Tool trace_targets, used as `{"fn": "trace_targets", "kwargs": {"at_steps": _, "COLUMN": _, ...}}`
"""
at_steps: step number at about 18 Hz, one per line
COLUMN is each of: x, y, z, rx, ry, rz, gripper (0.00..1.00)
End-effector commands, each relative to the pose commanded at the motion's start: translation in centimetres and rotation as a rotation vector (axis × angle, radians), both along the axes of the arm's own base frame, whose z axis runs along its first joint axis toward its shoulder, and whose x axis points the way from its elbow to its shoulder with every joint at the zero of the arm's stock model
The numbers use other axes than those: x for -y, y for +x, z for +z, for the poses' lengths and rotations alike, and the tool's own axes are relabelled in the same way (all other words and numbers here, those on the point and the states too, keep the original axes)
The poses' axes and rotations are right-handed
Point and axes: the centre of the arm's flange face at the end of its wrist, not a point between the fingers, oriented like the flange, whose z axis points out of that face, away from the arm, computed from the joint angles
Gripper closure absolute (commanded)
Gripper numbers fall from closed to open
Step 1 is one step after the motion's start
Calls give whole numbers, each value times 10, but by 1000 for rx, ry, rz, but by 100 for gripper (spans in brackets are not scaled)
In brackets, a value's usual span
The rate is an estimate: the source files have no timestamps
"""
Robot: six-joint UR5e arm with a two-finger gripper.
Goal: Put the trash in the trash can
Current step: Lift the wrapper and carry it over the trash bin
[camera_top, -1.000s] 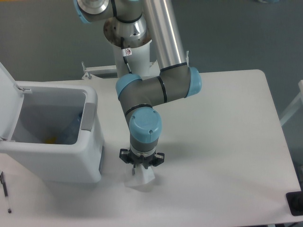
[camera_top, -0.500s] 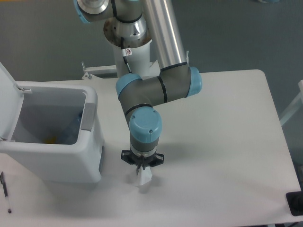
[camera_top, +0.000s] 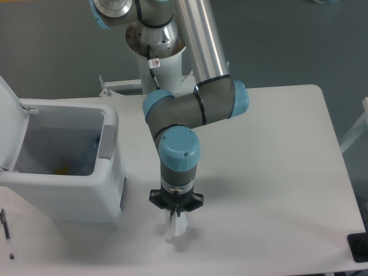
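The gripper (camera_top: 175, 215) has risen slightly and slid a little toward the near edge of the worktop (camera_top: 276, 167) compared with a second ago, and the cup (camera_top: 176, 227) beneath it looks different — a second ago it spread out as a broad pale cone under the wrist, whereas now only a narrow upright sliver shows below the fingers, pinched in from the sides. That narrowing suggests the fingers have drawn together onto the cup and are clamped on it, squeezing its thin wall, though the wrist hides the contact itself. The cup hangs from the fingers a little above the worktop, just right of the trash can (camera_top: 109, 190) and apart from it. Inside the open trash can, under its raised flip lid (camera_top: 8, 123), a bluish shape that is probably the water bottle (camera_top: 87, 158) lies against the right inner wall. So the grasp seems made — what remains, by my reading, is lifting the cup higher and carrying it left over the rim.
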Motion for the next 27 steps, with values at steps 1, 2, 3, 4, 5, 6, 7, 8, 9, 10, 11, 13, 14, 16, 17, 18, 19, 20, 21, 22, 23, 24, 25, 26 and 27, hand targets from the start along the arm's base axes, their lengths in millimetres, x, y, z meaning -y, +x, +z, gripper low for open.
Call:
{"fn": "trace_targets", "kwargs": {"at_steps": 1, "x": 2, "y": -4, "z": 7, "rx": 10, "ry": 25, "rz": 4, "gripper": 77}}
{"fn": "trace_targets", "kwargs": {"at_steps": 2, "x": 6, "y": -4, "z": 20, "rx": 12, "ry": 52, "rz": 8, "gripper": 77}}
{"fn": "trace_targets", "kwargs": {"at_steps": 3, "x": 9, "y": -6, "z": 31, "rx": 17, "ry": 77, "rz": 10, "gripper": 77}}
{"fn": "trace_targets", "kwargs": {"at_steps": 4, "x": 14, "y": -9, "z": 41, "rx": 25, "ry": 103, "rz": 18, "gripper": 77}}
{"fn": "trace_targets", "kwargs": {"at_steps": 5, "x": 18, "y": -11, "z": 53, "rx": 33, "ry": 135, "rz": 22, "gripper": 77}}
{"fn": "trace_targets", "kwargs": {"at_steps": 6, "x": 22, "y": -14, "z": 62, "rx": 42, "ry": 164, "rz": 25, "gripper": 77}}
{"fn": "trace_targets", "kwargs": {"at_steps": 7, "x": 24, "y": -14, "z": 72, "rx": 52, "ry": 192, "rz": 25, "gripper": 77}}
{"fn": "trace_targets", "kwargs": {"at_steps": 8, "x": 27, "y": -16, "z": 80, "rx": 56, "ry": 217, "rz": 29, "gripper": 77}}
{"fn": "trace_targets", "kwargs": {"at_steps": 9, "x": 29, "y": -16, "z": 88, "rx": 61, "ry": 236, "rz": 34, "gripper": 77}}
{"fn": "trace_targets", "kwargs": {"at_steps": 10, "x": 32, "y": -17, "z": 94, "rx": 66, "ry": 251, "rz": 46, "gripper": 77}}
{"fn": "trace_targets", "kwargs": {"at_steps": 11, "x": 35, "y": -18, "z": 102, "rx": 70, "ry": 269, "rz": 50, "gripper": 77}}
{"fn": "trace_targets", "kwargs": {"at_steps": 13, "x": 38, "y": -15, "z": 117, "rx": 79, "ry": 305, "rz": 51, "gripper": 77}}
{"fn": "trace_targets", "kwargs": {"at_steps": 14, "x": 40, "y": -14, "z": 124, "rx": 84, "ry": 318, "rz": 59, "gripper": 77}}
{"fn": "trace_targets", "kwargs": {"at_steps": 16, "x": 47, "y": -14, "z": 138, "rx": 76, "ry": 336, "rz": 68, "gripper": 77}}
{"fn": "trace_targets", "kwargs": {"at_steps": 17, "x": 50, "y": -16, "z": 142, "rx": 82, "ry": 351, "rz": 70, "gripper": 77}}
{"fn": "trace_targets", "kwargs": {"at_steps": 18, "x": 51, "y": -13, "z": 150, "rx": 93, "ry": 375, "rz": 63, "gripper": 77}}
{"fn": "trace_targets", "kwargs": {"at_steps": 19, "x": 56, "y": -11, "z": 161, "rx": 94, "ry": 399, "rz": 61, "gripper": 77}}
{"fn": "trace_targets", "kwargs": {"at_steps": 20, "x": 59, "y": -9, "z": 171, "rx": 94, "ry": 417, "rz": 65, "gripper": 76}}
{"fn": "trace_targets", "kwargs": {"at_steps": 21, "x": 60, "y": -6, "z": 177, "rx": 101, "ry": 430, "rz": 72, "gripper": 76}}
{"fn": "trace_targets", "kwargs": {"at_steps": 22, "x": 61, "y": -3, "z": 185, "rx": 107, "ry": 444, "rz": 77, "gripper": 76}}
{"fn": "trace_targets", "kwargs": {"at_steps": 23, "x": 63, "y": 2, "z": 195, "rx": 109, "ry": 465, "rz": 72, "gripper": 76}}
{"fn": "trace_targets", "kwargs": {"at_steps": 24, "x": 65, "y": 5, "z": 203, "rx": 112, "ry": 484, "rz": 66, "gripper": 76}}
{"fn": "trace_targets", "kwargs": {"at_steps": 25, "x": 65, "y": 9, "z": 208, "rx": 119, "ry": 499, "rz": 58, "gripper": 76}}
{"fn": "trace_targets", "kwargs": {"at_steps": 26, "x": 66, "y": 14, "z": 217, "rx": 129, "ry": 524, "rz": 51, "gripper": 76}}
{"fn": "trace_targets", "kwargs": {"at_steps": 27, "x": 68, "y": 19, "z": 225, "rx": 143, "ry": 548, "rz": 45, "gripper": 76}}
